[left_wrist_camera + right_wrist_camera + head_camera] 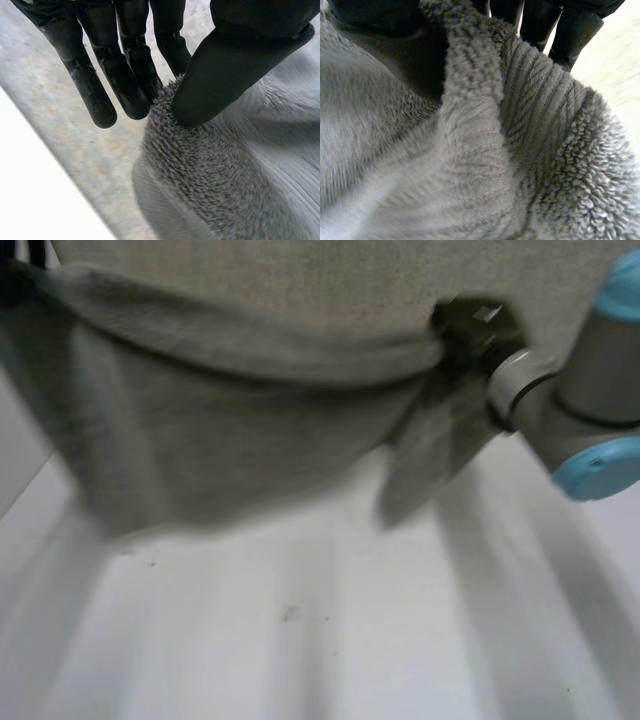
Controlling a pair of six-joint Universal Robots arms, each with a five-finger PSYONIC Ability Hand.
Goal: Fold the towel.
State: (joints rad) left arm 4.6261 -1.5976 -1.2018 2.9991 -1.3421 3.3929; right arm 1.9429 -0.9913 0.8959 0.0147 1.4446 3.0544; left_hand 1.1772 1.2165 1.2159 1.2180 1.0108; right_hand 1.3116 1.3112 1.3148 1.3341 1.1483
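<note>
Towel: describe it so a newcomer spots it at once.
Above the white table, left of the grey-and-blue right arm, hangs a grey towel. The left hand pinches its edge; the right hand grips a bunched part. It is the only soft, fuzzy thing there.

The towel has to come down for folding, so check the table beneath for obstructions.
Nothing visible stands in the way. The towel, pinched by the left hand and gripped by the right hand, hangs over a white table, bare where visible.
</note>
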